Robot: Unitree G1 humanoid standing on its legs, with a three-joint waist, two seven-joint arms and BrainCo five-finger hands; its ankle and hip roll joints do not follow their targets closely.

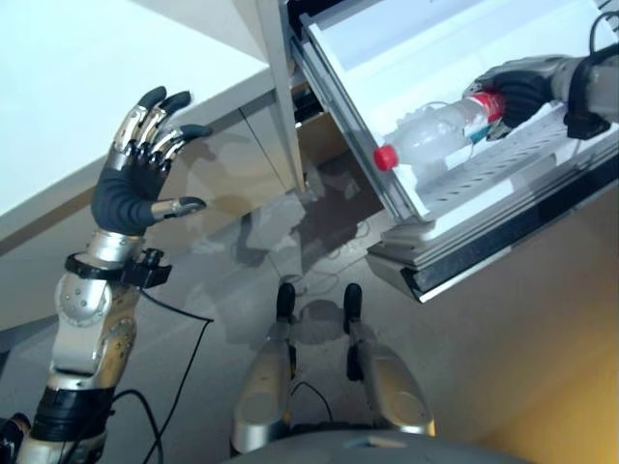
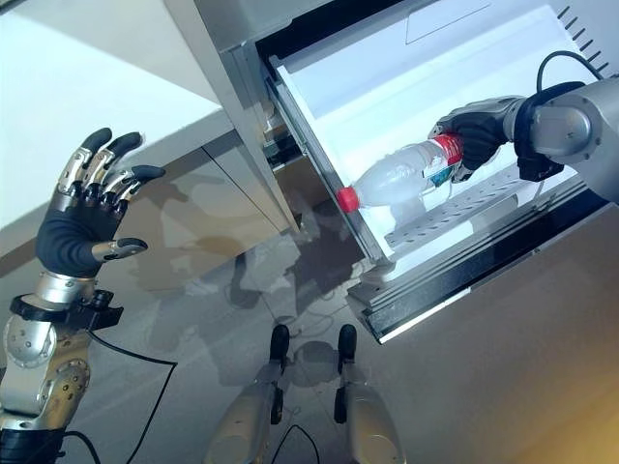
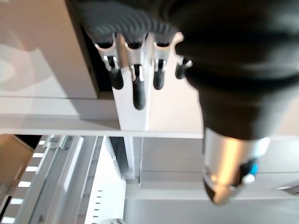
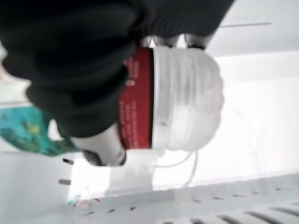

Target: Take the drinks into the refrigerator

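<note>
A clear plastic bottle [image 1: 432, 135] with a red cap and a red label lies tilted over the white inside of the open refrigerator [image 1: 406, 58] drawer. My right hand [image 1: 517, 89] is curled round its base end, and the right wrist view shows the fingers and thumb wrapped over the red label of the bottle [image 4: 182, 98]. The cap points toward the drawer's left side wall. My left hand [image 1: 140, 164] is raised at the left with its fingers spread and holds nothing; it stands in front of a pale cabinet.
The refrigerator's perforated white drawer [image 2: 464, 208] and its grey frame edge [image 2: 455, 290] jut out at the right. A pale cabinet face [image 1: 106, 87] and a grey post [image 1: 280, 97] stand to the left of the opening. Grey floor [image 1: 242, 280] lies below.
</note>
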